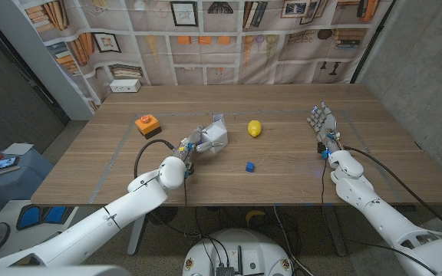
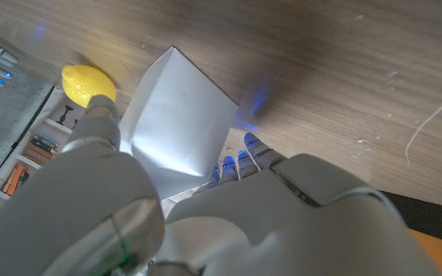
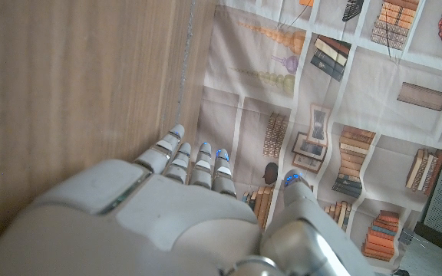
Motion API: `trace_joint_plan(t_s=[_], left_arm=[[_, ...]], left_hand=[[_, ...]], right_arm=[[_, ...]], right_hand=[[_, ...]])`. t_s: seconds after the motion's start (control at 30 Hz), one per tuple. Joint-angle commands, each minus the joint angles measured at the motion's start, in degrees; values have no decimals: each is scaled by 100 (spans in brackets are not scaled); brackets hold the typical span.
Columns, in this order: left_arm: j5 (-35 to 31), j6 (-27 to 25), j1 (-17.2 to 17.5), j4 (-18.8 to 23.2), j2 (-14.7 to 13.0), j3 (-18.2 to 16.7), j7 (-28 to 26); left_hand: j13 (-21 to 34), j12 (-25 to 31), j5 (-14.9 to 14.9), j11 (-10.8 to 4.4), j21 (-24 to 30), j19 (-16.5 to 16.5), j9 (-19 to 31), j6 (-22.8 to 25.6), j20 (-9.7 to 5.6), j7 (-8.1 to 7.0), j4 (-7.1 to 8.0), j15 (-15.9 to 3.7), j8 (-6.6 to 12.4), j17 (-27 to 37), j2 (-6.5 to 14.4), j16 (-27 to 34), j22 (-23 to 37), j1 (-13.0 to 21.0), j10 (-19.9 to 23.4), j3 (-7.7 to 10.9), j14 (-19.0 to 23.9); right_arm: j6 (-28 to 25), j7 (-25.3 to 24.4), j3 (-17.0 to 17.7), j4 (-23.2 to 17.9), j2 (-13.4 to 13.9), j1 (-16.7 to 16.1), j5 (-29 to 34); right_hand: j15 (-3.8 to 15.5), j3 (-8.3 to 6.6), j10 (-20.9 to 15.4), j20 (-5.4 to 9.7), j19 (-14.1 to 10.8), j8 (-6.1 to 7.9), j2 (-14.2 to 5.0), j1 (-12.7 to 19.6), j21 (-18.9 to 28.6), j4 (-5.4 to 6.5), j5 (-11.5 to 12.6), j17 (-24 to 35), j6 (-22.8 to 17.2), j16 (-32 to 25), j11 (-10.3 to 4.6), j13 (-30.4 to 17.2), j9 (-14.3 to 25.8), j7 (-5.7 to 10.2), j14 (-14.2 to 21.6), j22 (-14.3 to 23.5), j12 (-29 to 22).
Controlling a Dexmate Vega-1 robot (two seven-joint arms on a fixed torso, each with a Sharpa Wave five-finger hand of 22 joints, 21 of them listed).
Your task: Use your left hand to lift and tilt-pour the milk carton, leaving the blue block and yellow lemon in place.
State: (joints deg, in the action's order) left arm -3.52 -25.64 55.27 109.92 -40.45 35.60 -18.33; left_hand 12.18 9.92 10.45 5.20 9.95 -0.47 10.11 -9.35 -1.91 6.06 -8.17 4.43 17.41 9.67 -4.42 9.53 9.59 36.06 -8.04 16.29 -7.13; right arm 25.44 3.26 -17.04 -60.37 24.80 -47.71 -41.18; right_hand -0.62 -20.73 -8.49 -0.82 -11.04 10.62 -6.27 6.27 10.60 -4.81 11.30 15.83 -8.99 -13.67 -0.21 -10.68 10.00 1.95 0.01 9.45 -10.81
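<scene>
The white milk carton (image 1: 214, 136) sits left of the table's middle, tilted, with my left hand (image 1: 191, 146) open against its near left side. In the left wrist view the thumb (image 2: 98, 126) lies beside the carton's left side and the other fingertips only reach its lower right corner. The yellow lemon (image 1: 255, 128) lies just right of the carton and appears beyond it as lemon (image 2: 87, 83). A small blue block (image 1: 249, 166) rests nearer the front, apart from both. My right hand (image 1: 322, 123) holds nothing at the right, fingers apart and extended (image 3: 194, 161).
An orange box with a red button (image 1: 148, 124) stands left of the carton. A white box (image 1: 125, 86) sits at the back left table edge. A printed bookshelf backdrop (image 1: 229, 38) hangs behind the wooden table (image 1: 298, 176).
</scene>
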Motion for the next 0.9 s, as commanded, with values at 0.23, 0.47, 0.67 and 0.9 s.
trace_joint_plan(t_s=[0.23, 0.47, 0.67, 0.9], left_arm=[[386, 644, -101, 61, -347, -178, 483], [539, 910, -52, 127, -412, -304, 562], [626, 1204, 128, 191, -411, -510, 352], [805, 1630, 327, 121, -412, -748, 226]], left_hand=[[-156, -5, -46, 15, -27, -630, -4, -306, -164, 0, 76, 35, -348, 16, -25, 1, 5, -400, -554, -131, -539], [-187, -8, -50, 78, -38, -1107, -2, -556, -166, 17, 113, 105, -571, 19, 30, 2, 7, -631, -944, -162, -898], [-190, 3, -49, 58, -26, -1152, -1, -571, -163, 5, 128, 101, -590, 19, 47, 11, 8, -681, -976, -168, -933], [-194, 58, -44, 19, 30, -1092, -1, -437, -173, -41, 141, 62, -559, 18, 90, 60, 9, -745, -898, -166, -867]], right_arm=[[-13, -80, -27, -31, -32, -17, 37], [0, -135, -28, -96, -28, -52, 59], [-27, -234, -25, -252, 21, -131, 99], [-91, -350, -32, -504, 132, -234, 180]], right_hand=[[-20, -52, -25, -12, -44, 12, -191, -1, 30, -17, -23, 18, -52, -15, -6, -10, 15, 24, 11, 24, -33], [-24, -54, -28, -12, -44, 11, -188, -3, 30, -16, -24, 19, -50, -16, 7, -10, 15, 23, 13, 24, -34], [-15, -56, -22, -14, -43, 11, -187, -5, 29, -15, -24, 20, -50, -17, -2, -10, 15, 22, 13, 24, -32], [16, -58, -23, 32, -37, 12, -184, -5, 26, -16, -25, 23, -52, -12, 7, -10, 15, 24, -5, 24, -32]])
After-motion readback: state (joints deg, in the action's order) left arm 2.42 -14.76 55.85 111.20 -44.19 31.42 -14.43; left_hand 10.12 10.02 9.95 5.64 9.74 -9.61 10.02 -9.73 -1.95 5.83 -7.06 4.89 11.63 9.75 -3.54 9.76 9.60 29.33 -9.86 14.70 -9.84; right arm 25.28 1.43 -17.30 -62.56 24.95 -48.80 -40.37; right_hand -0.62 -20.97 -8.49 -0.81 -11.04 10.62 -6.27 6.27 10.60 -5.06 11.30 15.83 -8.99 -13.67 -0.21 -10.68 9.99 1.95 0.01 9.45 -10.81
